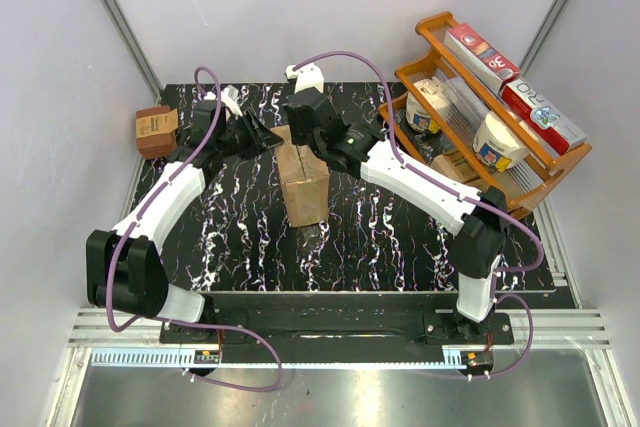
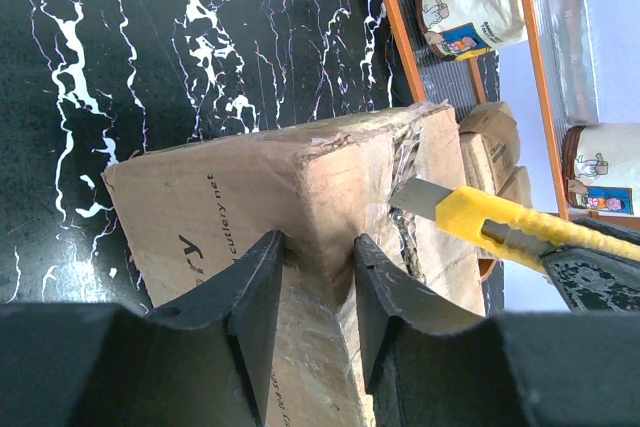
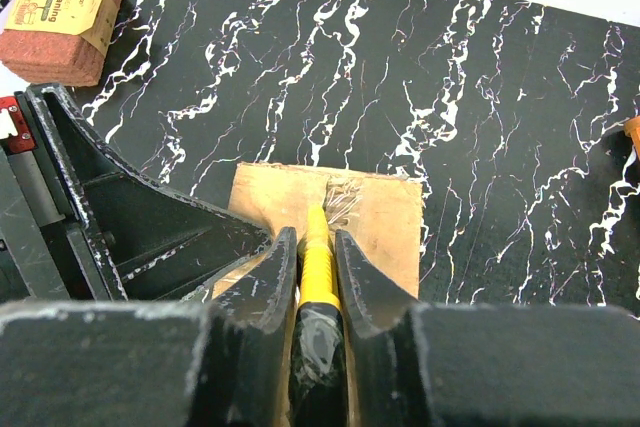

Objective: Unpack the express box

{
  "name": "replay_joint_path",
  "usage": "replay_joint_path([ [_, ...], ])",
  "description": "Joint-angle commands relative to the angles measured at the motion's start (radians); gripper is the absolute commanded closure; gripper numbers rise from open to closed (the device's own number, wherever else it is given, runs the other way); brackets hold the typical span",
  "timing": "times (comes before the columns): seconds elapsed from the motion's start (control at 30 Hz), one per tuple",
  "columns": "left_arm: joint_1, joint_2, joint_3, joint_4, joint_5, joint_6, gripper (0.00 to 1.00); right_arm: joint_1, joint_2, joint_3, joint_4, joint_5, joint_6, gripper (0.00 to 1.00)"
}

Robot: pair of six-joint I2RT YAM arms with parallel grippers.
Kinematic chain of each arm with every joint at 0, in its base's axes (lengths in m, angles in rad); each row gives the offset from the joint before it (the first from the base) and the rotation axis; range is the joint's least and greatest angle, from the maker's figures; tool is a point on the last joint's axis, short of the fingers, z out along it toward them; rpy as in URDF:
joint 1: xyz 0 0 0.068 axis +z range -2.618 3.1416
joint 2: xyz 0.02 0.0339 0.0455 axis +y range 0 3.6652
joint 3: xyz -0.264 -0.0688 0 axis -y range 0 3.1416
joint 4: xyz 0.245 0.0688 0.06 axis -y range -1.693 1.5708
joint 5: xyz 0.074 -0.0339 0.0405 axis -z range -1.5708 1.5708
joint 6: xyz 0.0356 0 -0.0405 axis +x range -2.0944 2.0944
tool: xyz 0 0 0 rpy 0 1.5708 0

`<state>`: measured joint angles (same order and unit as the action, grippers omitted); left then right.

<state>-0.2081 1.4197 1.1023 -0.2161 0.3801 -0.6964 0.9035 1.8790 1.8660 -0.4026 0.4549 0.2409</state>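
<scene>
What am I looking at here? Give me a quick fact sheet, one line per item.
box: express box standing on the black marbled table, top flaps closed
left hand: part open, straddling an edge of the box, not yet gripping it
right hand: gripping a yellow utility knife
blade: extended, tip at the torn tape seam on top of the box
nearby: orange rack of goods at right; small brown block at far left

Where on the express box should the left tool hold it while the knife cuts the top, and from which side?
Pinch the express box at its upper left edge, coming from the left, away from the yellow knife in the right tool. It stands tall and narrow, so a high hold probably resists tipping best. The left tool straddles that edge now.
</scene>
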Motion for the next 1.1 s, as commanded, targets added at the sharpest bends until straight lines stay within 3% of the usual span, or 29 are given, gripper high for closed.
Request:
replay_joint_path([
  [0.0,-0.007,0.015,-0.033,-0.104,-0.012,0.018,0.65,0.003,-0.035,0.021,-0.002,0.044,-0.009,1.00],
  [1.07,-0.007,0.021,-0.038,-0.106,-0.007,0.018,0.66,0.003,-0.040,-0.019,0.018,0.034,0.006,1.00],
])
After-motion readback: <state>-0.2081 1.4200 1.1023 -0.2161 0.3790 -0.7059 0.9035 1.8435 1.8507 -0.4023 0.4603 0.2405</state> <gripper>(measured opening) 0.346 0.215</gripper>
